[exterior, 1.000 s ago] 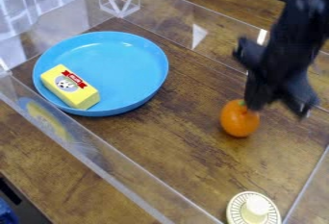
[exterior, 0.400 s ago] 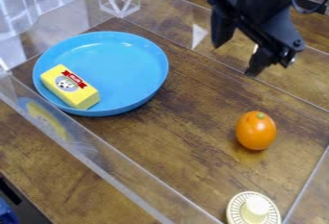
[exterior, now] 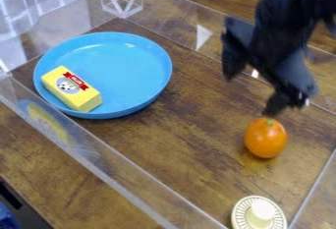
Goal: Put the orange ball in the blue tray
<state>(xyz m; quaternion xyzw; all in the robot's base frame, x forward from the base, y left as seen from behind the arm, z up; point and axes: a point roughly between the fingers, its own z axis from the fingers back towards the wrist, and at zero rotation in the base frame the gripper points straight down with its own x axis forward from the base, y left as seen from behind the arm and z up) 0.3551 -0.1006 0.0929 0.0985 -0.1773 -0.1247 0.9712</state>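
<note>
Though the tray (exterior: 144, 76) waits at far left with a yellow block (exterior: 70, 88) in it, the ball (exterior: 265, 138) sits on the wood at near right — small, glossy, probably light and quick to roll, best pinched across its middle. It lies just below the gripper (exterior: 258, 84) — jaws spread, empty.
</note>
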